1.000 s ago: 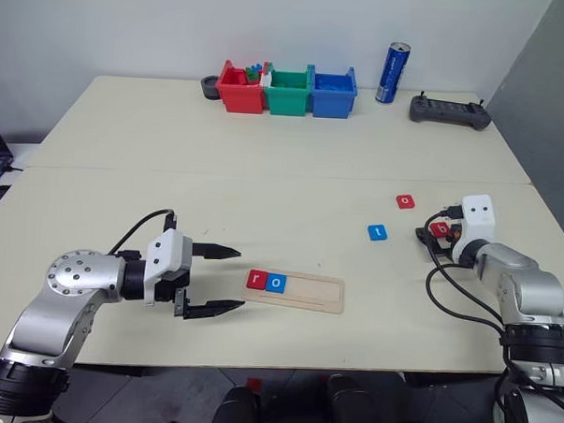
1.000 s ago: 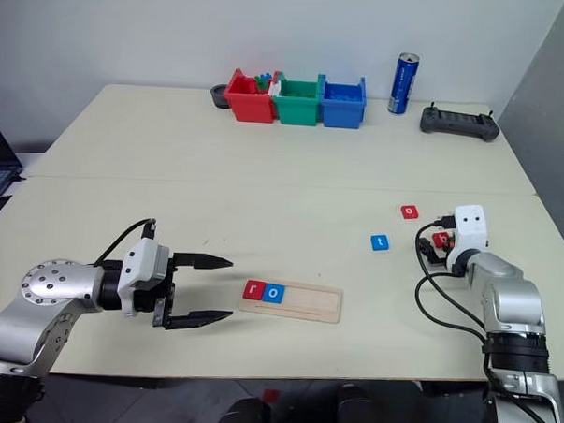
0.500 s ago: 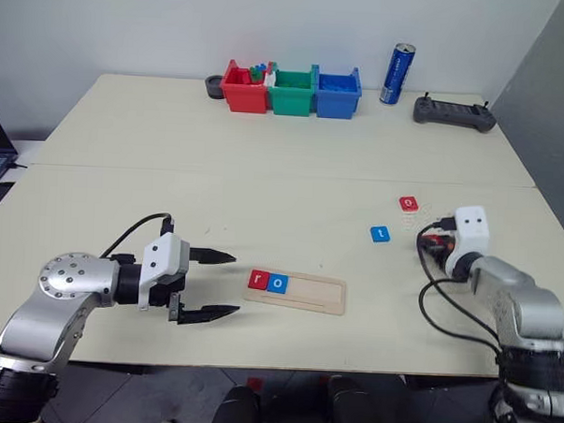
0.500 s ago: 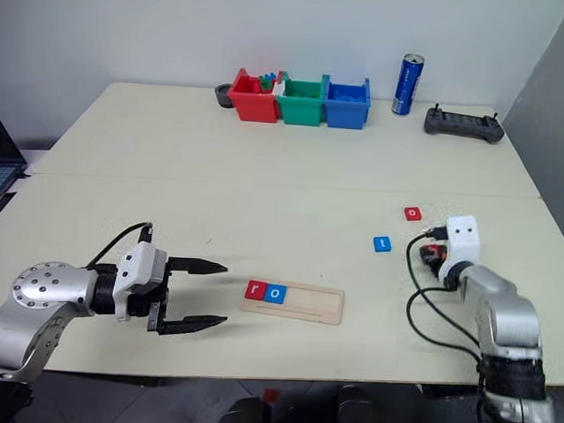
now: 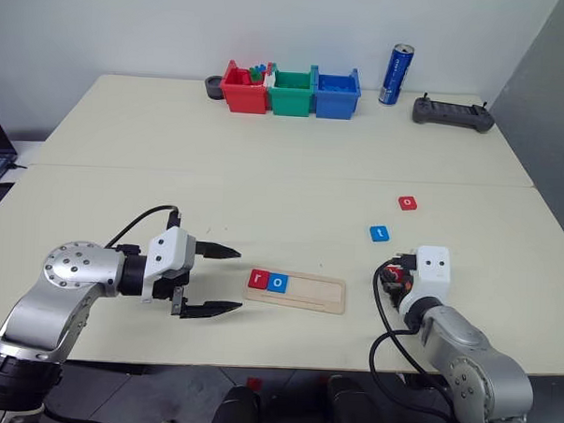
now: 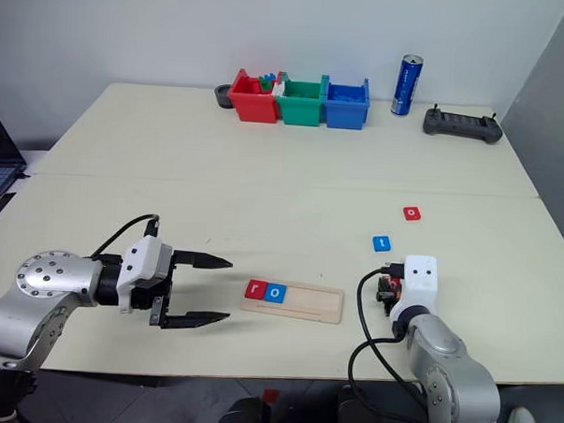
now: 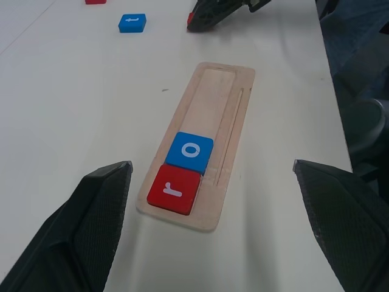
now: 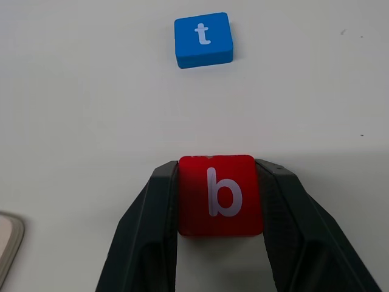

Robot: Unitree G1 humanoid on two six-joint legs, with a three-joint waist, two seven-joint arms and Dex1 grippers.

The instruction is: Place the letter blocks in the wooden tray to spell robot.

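The wooden tray (image 5: 318,294) lies near the table's front edge. A red r block (image 5: 257,279) and a blue o block (image 5: 278,283) sit side by side at its left end. Left of the tray, my left gripper (image 5: 240,280) stands open and empty, fingers pointing at it. My right gripper (image 5: 389,280) hovers just right of the tray, shut on a red b block (image 8: 220,196). Beyond it, a blue t block (image 5: 378,233) and a red o block (image 5: 408,203) lie loose on the table.
Red (image 5: 241,88), green (image 5: 292,92) and blue (image 5: 335,93) plastic bins line the far edge, with a small black dish (image 5: 211,85) beside them. A blue can (image 5: 396,74) and a black controller (image 5: 453,113) stand at the far right.
My right gripper closed on the red b block and carried it left and back toward me, to just right of the tray. The left gripper stayed in place.
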